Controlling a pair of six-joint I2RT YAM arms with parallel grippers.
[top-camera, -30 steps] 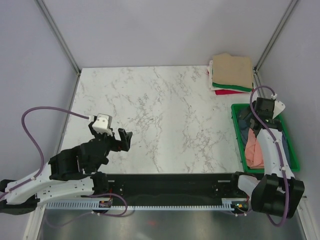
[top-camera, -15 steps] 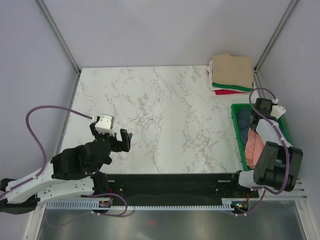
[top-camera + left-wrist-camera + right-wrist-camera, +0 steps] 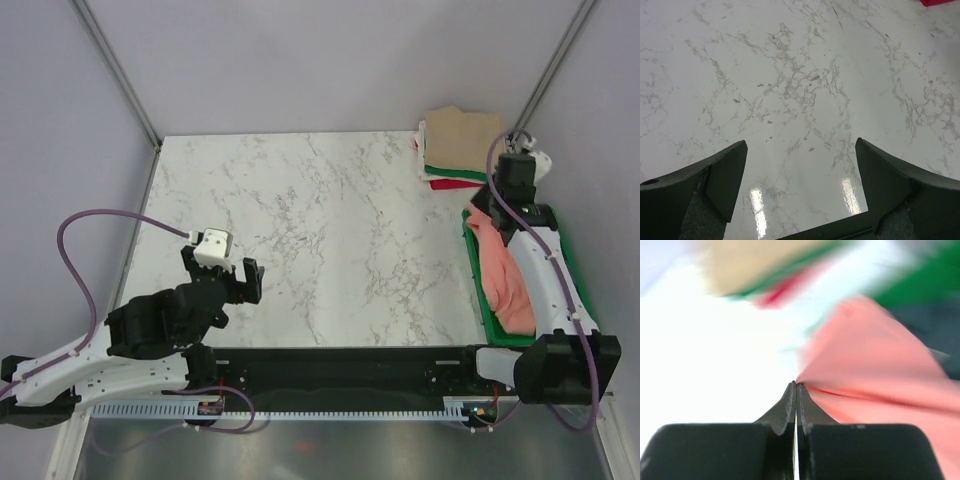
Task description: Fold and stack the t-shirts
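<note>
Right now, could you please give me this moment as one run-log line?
right gripper: shut on salmon-pink t-shirt | left gripper: open over table | folded stack: far right corner

White marble table (image 3: 330, 240) between plain grey walls (image 3: 300, 60).

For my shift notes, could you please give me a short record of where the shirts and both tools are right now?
right tool: shut on the salmon-pink shirt, at the far end of the green tray
salmon-pink shirt: one edge pinched, the rest trailing along the tray
left tool: open, holding nothing, above the marble table
folded stack: far right corner, tan shirt on top
</note>
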